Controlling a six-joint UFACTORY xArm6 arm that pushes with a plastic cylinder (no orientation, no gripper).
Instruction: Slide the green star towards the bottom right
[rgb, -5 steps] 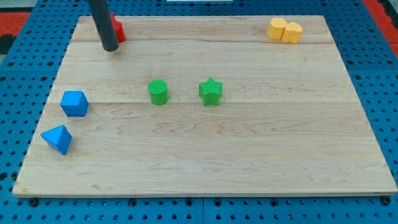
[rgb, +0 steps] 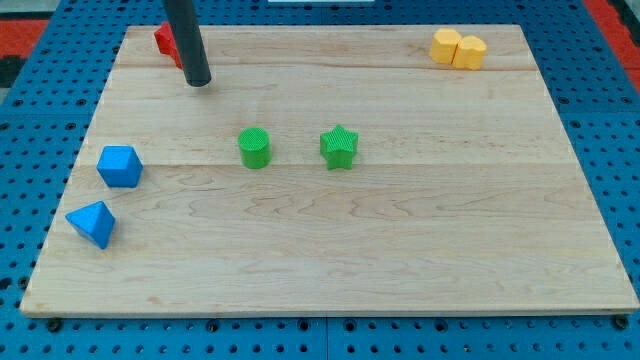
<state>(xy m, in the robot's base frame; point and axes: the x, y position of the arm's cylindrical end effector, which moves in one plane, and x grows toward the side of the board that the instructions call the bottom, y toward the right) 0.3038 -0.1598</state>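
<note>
Tip (rgb: 198, 82) on desk (rgb: 400, 260), up-left of green star (rgb: 339, 147), well apart. Green cylinder (rgb: 254, 148) sits left of star. No pincer visible, state unknown.

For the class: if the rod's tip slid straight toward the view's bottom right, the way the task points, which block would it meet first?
Probably the green cylinder, or it slips just past it toward the green star. My tip sits up-left of both, beside the red block; the exact line is uncertain.
</note>
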